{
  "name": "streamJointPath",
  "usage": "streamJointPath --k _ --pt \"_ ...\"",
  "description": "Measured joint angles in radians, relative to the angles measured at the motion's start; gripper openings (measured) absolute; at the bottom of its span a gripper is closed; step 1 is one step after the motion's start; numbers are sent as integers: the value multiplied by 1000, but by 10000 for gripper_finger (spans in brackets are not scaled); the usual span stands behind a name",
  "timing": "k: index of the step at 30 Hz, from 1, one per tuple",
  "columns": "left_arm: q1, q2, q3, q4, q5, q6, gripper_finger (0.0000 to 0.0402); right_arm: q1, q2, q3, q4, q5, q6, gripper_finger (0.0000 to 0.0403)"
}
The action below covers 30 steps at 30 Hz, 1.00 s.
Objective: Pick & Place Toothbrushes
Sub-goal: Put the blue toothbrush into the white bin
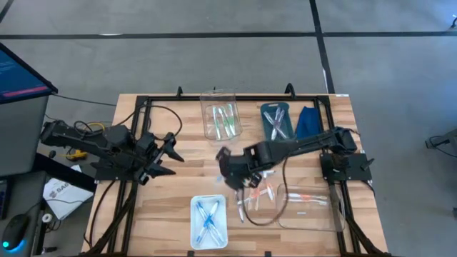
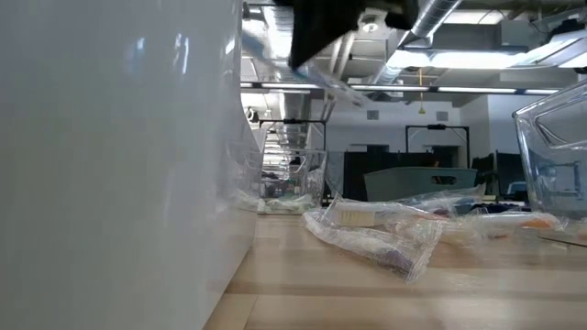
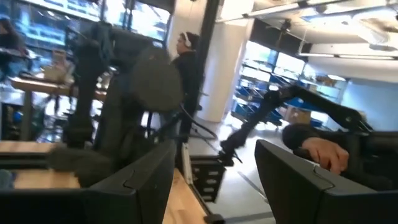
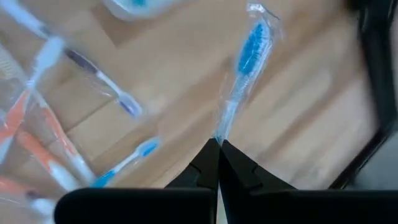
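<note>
Wooden slat surface (image 1: 164,214) inside a black frame, grey floor all round. On it: clear bin (image 1: 221,118) at the back with green toothbrushes (image 1: 227,121), teal tray (image 1: 275,120) with a few more, folded blue cloth (image 1: 308,121) just beside that tray, white tray (image 1: 209,223) at the front with blue ones, large clear bin (image 1: 314,207) front right. Loose wrapped toothbrushes (image 1: 260,196), orange and whitish, lie on the surface between the white tray and the large bin.

Right gripper (image 4: 217,152) hangs over mid-surface, jaws pinched together on the end of a wrapped blue toothbrush (image 4: 249,53), held above the wood. Left gripper (image 1: 168,158) moves high over the left part of the table, jaws wide apart, holding nothing.

Room: open office, ceiling ducts, desks, a monitor (image 1: 21,75) beyond the left side. A person (image 3: 186,68) stands far off; a hand (image 3: 326,152) shows at a dark edge.

Low view partly blocked by the white tray wall; right gripper cut off at the top there. Right wrist view blurred, wrappers hard to separate.
</note>
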Motion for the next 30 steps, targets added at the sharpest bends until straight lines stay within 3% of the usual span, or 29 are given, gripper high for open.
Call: streamJointPath --k 8,16,21,23,30 --pt "-131 78 0 31 10 -3 218 119 9 0 208 -5 -359 0" --pt "-265 93 0 63 7 10 218 172 16 -1 293 -106 -447 0" --pt "-331 93 0 73 -55 28 218 182 73 3 330 -143 -430 0" --pt "-347 95 0 75 -93 36 218 192 139 60 354 -143 -424 0" --pt "-364 112 1 82 -139 36 218 250 331 356 116 -115 -336 0"
